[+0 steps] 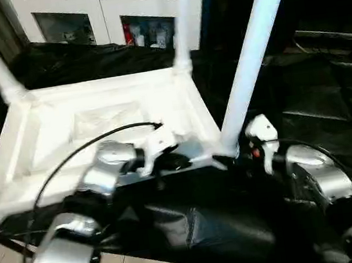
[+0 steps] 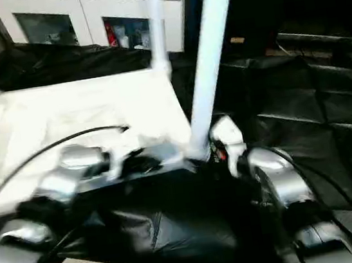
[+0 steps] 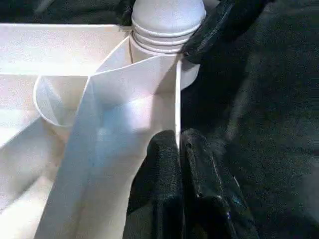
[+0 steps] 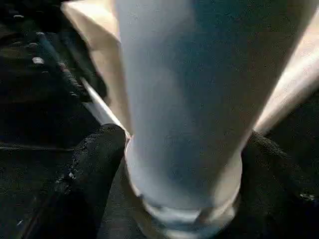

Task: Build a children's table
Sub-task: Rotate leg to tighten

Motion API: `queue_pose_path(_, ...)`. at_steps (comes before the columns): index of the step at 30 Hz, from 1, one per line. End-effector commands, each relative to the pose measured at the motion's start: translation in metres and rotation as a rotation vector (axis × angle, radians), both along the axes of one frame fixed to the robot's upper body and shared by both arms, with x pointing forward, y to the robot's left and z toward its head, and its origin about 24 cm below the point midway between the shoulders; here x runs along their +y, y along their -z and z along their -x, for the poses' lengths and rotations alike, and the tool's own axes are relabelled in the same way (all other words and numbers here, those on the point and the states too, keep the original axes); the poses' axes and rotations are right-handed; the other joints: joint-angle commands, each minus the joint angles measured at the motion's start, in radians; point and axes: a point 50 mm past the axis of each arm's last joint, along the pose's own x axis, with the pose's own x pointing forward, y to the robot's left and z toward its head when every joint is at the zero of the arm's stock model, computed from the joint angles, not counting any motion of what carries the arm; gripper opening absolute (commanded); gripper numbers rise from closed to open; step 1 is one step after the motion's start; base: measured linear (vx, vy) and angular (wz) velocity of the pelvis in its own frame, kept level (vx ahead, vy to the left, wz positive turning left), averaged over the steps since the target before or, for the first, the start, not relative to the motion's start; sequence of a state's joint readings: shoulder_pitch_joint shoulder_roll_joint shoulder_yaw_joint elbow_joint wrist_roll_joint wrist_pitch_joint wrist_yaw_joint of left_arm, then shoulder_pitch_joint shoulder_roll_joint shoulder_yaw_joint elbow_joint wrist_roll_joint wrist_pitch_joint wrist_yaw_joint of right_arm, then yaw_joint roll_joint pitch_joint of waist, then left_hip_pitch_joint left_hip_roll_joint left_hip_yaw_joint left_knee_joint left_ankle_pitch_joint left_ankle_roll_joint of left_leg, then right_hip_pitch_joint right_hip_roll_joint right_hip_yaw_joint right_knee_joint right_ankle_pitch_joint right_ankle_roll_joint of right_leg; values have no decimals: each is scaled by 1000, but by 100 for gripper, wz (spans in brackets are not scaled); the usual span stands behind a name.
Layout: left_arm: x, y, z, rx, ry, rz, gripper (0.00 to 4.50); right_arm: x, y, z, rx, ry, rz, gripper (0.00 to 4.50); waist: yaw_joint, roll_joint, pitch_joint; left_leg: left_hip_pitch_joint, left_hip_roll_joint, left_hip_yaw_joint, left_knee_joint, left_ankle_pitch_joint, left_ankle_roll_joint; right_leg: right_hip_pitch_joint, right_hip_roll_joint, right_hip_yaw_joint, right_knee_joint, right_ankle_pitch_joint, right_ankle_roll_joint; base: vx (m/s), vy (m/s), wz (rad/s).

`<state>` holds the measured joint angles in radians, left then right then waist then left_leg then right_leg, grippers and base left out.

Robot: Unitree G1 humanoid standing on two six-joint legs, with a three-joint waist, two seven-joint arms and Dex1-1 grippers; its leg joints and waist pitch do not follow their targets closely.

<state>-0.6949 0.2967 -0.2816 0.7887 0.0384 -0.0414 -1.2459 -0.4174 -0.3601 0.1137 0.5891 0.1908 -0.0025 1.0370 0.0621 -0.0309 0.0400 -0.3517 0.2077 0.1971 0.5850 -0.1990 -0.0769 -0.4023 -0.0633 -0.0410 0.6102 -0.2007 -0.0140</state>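
White plastic tabletop lies upside down on the black-draped bench; we brace its near rim, pinched in our left gripper, while our right gripper, clamped around the leg just above its corner socket, should turn it to screw it in.

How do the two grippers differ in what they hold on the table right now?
The left gripper is pinched shut on the thin rim of the tabletop, while the right gripper wraps the thick round base of the near right leg, one finger on each side. Both work at the same near corner.
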Motion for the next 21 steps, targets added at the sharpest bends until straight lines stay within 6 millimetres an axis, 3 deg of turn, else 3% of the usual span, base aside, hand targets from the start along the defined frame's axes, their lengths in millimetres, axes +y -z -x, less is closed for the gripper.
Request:
queue_pose_path(1, 0, 2, 6, 38, 48, 21, 0, 0, -1, 6, 26, -72, -22, 360, 7, -5, -50, 2, 35, -9, -64, -160, 85, 51, -69, 38, -63, -75, -261, 0, 0, 0)
queue_pose_path(3, 4, 1, 6, 45, 51, 14, 0, 0, -2, 7, 37, -85, -39, 360, 9, -4, -50, 2, 34, -7, -64, -155, 85, 50, -70, 39, -62, -62, -264, 0, 0, 0)
queue_pose_path(4, 5, 1, 6, 46, 53, 12, 0, 0, -2, 8, 40, -90, -43, 336, 10, -5, -50, 2, 34, -8, -64, -151, 83, 51, -72, 38, -62, -66, -265, 0, 0, 0)
queue_pose_path(11, 7, -1, 6, 48, 51, 19, 0, 9, 0, 12, 73, -127, -66, 290, 14, -6, -49, 2, 32, -8, -64, -140, 69, 51, -72, 39, -62, -73, -257, 0, 0, 0)
queue_pose_path(15, 4, 1, 5, 31, 31, 16, 0, 10, 4, 11, 82, -84, -66, 281, 13, -7, -49, 0, 31, -9, -64, -137, 68, 52, -72, 39, -63, -82, -253, 0, 0, 0)
queue_pose_path(21, -10, 5, -7, -43, -140, 9, 0, 10, 21, -8, 88, 282, -2, 272, -2, -7, -43, 5, 28, -15, -72, -199, 23, 45, -76, 41, -81, -241, -211, 0, 0, 0)
